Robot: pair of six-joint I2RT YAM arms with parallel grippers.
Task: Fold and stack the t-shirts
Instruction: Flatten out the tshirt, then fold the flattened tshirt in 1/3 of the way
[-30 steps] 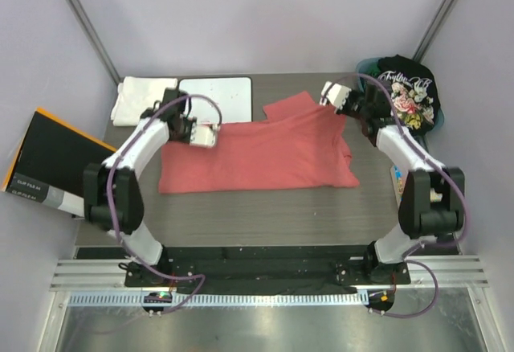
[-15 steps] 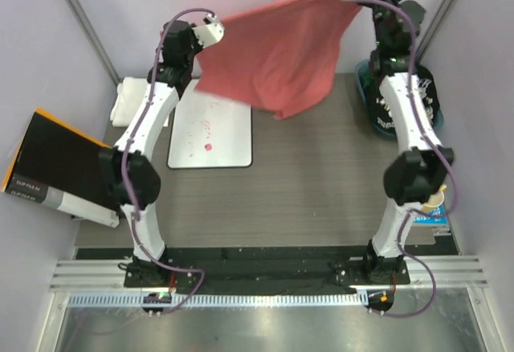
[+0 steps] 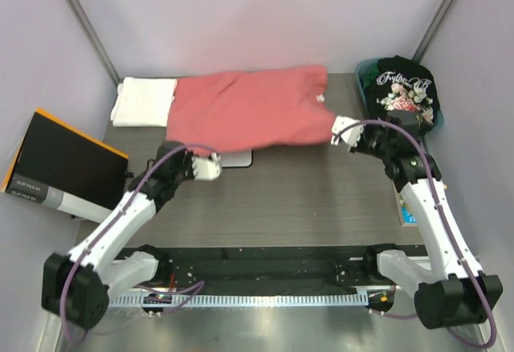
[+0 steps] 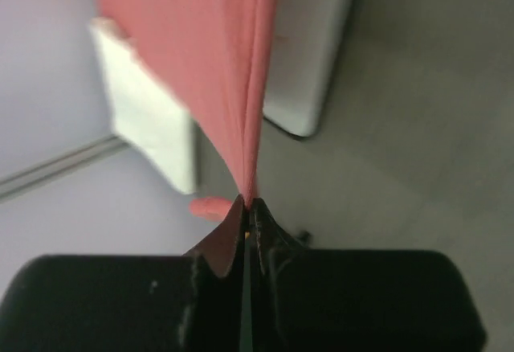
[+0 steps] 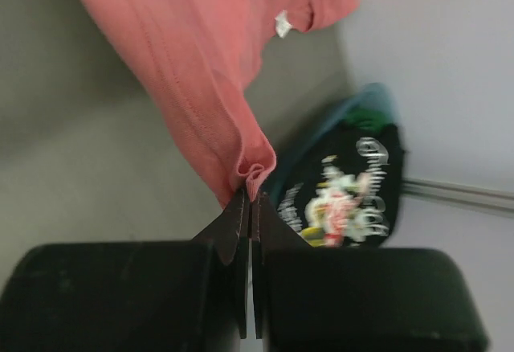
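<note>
Cloth fills the far half of the table (image 3: pixel 321 207) in the overhead view. The salmon-red t-shirt (image 3: pixel 249 111) is stretched out flat and unfolded, covering most of the whiteboard (image 3: pixel 238 157). The left claw (image 3: pixel 210 167) and right claw (image 3: pixel 341 129) each hold one near corner. At far left the white t-shirt (image 3: pixel 144 101) lies folded. At far right the black t-shirt (image 3: pixel 405 95) sits heaped in a teal tub (image 3: pixel 363 67).

The left wrist view shows that claw clenched on a thin pinch of red hem, with the white shirt to its left.

The right wrist view shows the other claw clamped on a bunched red hem, with the black shirt just beyond it.

I'd say one shirt is done. The red one has every fold left, and the black one is untouched.
</note>
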